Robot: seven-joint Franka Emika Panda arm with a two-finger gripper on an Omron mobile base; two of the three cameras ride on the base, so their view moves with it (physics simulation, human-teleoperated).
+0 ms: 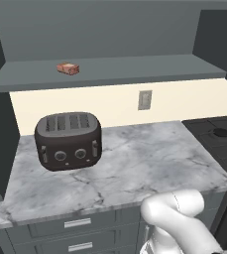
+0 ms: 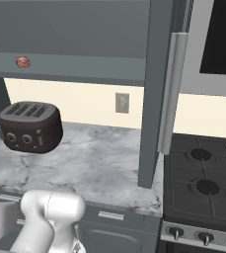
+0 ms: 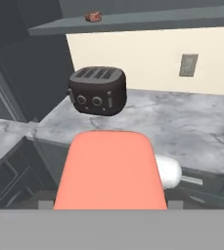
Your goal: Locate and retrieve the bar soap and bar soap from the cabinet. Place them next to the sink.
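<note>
My pincer is closed on the coral-pink bar soap, low centre of the hand view. The reddish-brown bar soap sits upper left on the cabinet shelf. A loose pinch could drop the flat, slippery bar.

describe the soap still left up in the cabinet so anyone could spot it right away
Start at the dark grey cabinet above the marble counter and follow its long shelf board towards the left end. There, above the black toaster, lies the reddish-brown bar soap with a paler tan face. It is the one small thing on that shelf.
</note>
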